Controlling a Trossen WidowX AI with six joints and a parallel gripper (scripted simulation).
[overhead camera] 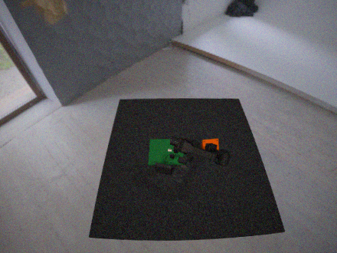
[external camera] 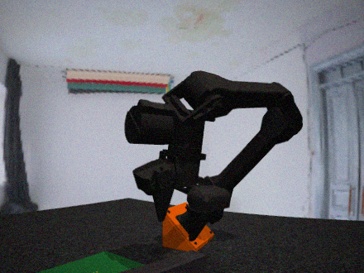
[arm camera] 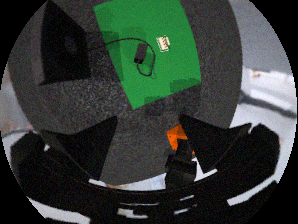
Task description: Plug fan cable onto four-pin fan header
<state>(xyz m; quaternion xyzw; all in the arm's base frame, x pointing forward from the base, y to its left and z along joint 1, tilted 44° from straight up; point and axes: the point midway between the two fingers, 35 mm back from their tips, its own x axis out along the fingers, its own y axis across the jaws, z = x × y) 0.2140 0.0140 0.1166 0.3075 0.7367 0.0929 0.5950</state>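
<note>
gripper: matte black tapered fingers apart, holding nothing | plug: small dark block on thin cable, lying on board beside pale header | board: flat green square, mid-mat | fan: dark box beside the board.

Top view: board sits near the middle of the mat on the floor. Orange block at 3 o'clock from the board, well apart. Arm lies between them; pincer over the board's 4 o'clock corner. Wrist view: header on the board, plug just beside it at 8 o'clock, cable trailing toward 9.
</note>
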